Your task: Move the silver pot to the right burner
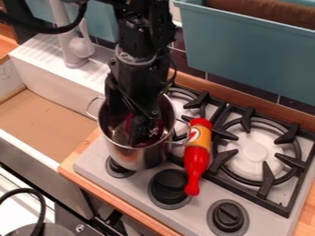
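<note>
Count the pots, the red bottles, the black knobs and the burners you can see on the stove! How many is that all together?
Pots: 1, the silver pot
Red bottles: 1, the red bottle
Black knobs: 3
Burners: 2, one partly hidden
Total: 7
</note>
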Action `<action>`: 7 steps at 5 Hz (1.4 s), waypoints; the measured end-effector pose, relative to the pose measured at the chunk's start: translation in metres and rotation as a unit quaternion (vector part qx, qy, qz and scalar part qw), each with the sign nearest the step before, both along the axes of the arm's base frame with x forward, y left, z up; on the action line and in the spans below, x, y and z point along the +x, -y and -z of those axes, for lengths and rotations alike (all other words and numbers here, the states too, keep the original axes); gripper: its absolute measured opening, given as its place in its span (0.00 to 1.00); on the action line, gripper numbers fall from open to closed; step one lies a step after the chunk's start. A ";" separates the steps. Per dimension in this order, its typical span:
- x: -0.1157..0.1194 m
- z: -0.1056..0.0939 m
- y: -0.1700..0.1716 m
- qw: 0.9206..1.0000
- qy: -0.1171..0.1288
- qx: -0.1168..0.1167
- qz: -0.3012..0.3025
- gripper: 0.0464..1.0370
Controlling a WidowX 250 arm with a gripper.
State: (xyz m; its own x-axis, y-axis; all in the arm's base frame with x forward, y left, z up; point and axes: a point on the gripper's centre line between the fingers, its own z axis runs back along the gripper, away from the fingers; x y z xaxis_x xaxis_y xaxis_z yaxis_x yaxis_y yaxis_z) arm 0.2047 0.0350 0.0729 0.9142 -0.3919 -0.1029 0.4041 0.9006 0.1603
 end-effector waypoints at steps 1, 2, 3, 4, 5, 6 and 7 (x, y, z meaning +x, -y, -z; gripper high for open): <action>0.000 -0.001 0.001 1.000 -0.002 -0.004 0.000 0.96; 0.007 -0.011 -0.006 1.000 0.003 -0.018 -0.019 0.96; 0.015 -0.018 -0.013 0.999 0.001 -0.029 -0.038 0.96; 0.023 -0.031 -0.014 0.998 -0.002 -0.045 -0.053 0.96; 0.013 -0.034 -0.008 0.998 -0.022 -0.052 -0.033 0.96; 0.003 -0.025 0.002 0.999 -0.025 -0.040 -0.009 0.96; -0.005 -0.013 0.007 0.999 -0.021 -0.031 0.012 0.96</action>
